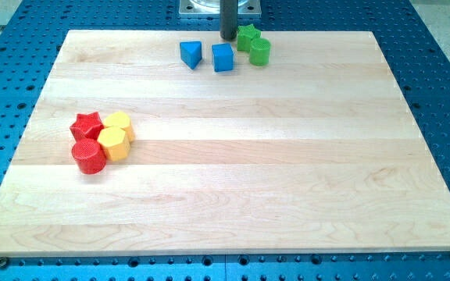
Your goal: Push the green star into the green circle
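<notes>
You find the green star (246, 36) near the 12 o'clock edge of the wooden surface (233, 179), touching the green circle (260, 51), which sits at its 4 o'clock side. My tip (229, 38) stands just beside the star at its 9 o'clock side, seemingly in contact with it. The end effector here is only a straight dark rod, so it has nothing that opens or closes and it holds nothing. At about 7 o'clock from the tip lies the blue cube (223, 57), and left of that the blue triangle (191, 54). Well apart, toward the surface's 9 o'clock side, you see a tight cluster: the red star (87, 125), the red circle (89, 156), a yellow block (119, 123) and a second yellow block (113, 144), all touching.
</notes>
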You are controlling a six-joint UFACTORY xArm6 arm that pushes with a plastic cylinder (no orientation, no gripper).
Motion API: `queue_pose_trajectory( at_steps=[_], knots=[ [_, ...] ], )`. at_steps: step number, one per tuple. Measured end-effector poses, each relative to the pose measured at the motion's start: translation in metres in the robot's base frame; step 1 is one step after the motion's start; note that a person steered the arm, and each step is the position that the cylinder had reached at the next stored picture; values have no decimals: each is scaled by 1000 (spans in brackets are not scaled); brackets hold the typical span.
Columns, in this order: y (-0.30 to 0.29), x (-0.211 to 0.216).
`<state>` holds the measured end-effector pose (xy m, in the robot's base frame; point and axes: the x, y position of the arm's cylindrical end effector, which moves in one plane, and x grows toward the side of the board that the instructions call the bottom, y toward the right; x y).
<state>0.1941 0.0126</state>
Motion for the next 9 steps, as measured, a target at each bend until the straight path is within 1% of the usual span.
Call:
queue_pose_trajectory(
  at_steps=[1, 2, 3, 4, 5, 6, 7, 8, 9],
  knots=[
    [36, 17],
    [74, 54],
    [72, 89],
    [68, 64],
    [54, 53],
    [56, 40],
    [85, 56],
    [117, 83],
    [91, 110]
  ],
)
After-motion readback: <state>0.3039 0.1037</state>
